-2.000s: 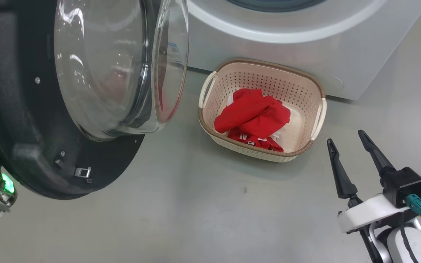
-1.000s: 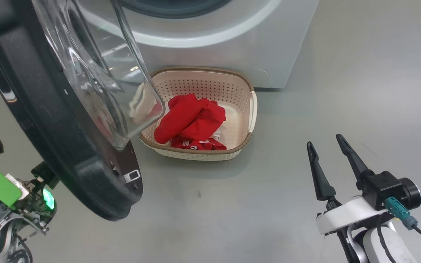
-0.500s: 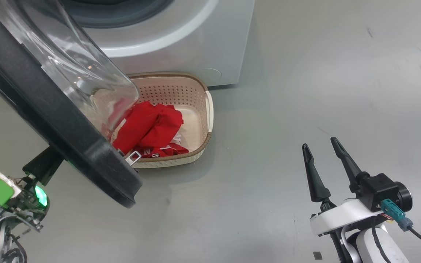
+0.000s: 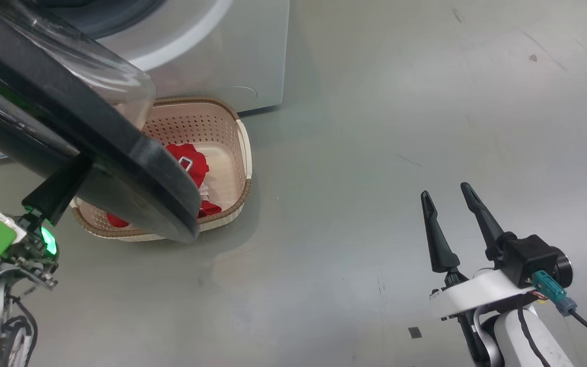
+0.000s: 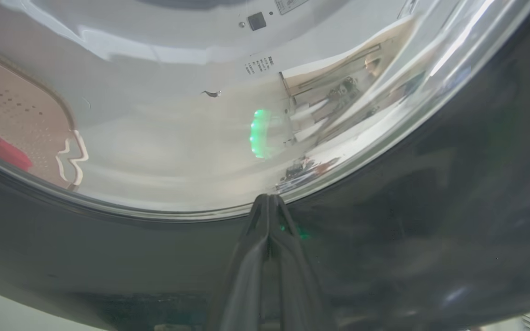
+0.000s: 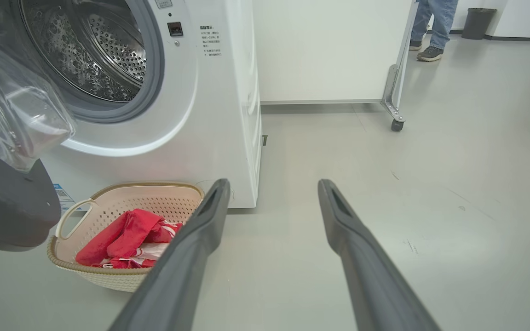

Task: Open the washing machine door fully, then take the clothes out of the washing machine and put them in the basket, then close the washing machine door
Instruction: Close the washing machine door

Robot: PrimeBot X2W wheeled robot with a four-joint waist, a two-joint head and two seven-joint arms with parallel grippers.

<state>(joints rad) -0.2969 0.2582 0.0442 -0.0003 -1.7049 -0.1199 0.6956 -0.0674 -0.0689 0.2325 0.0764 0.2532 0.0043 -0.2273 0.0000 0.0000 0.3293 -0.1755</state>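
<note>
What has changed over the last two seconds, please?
The washing machine door has swung toward the washing machine, with the shut left gripper pressed against its outer face; the head camera turned too. The clothes stay in the basket, and the right gripper stays open and empty.

The robot has white forearms (image 4: 528, 341), tapered black fingers (image 4: 437, 244), a teal cable plug (image 4: 548, 288) and a green light (image 4: 48, 240).

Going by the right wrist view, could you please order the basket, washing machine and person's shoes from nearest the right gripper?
1. basket, lower left, on the floor.
2. washing machine, behind the basket.
3. person's shoes, far off, top right.
</note>
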